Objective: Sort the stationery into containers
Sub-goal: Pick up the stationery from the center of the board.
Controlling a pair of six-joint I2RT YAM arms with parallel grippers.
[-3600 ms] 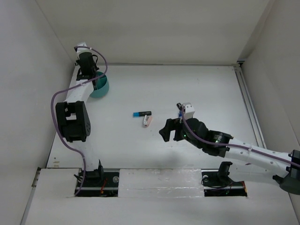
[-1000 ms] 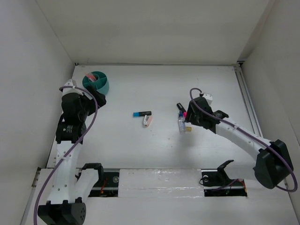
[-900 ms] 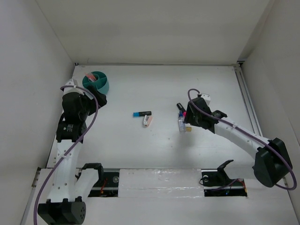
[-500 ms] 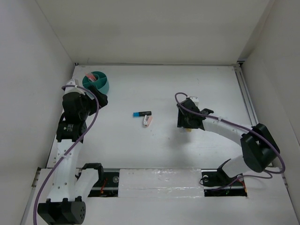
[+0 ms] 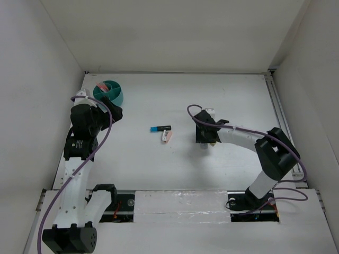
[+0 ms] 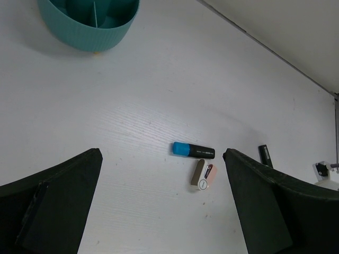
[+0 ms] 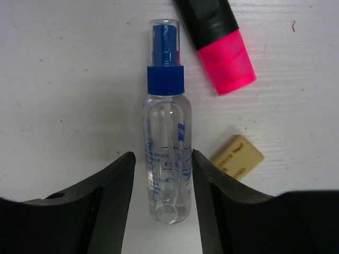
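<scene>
Right pincer point(image 7: 163, 161) spread, straddling the bottle point(image 7: 165, 137) lying mid-table toward the right edge, not yet pinching. Looks light, stiff, slick and ready to roll: squeeze the clear body's middle, below the cap point(image 7: 165, 80). Left pincer point(image 6: 161, 159) spread, hovers near the tub point(image 5: 118, 99).

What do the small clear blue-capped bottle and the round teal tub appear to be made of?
The small clear blue-capped bottle looks like glossy transparent plastic, since the table shows through it. The round teal tub seems matte plastic, with fine vertical ribs.
</scene>
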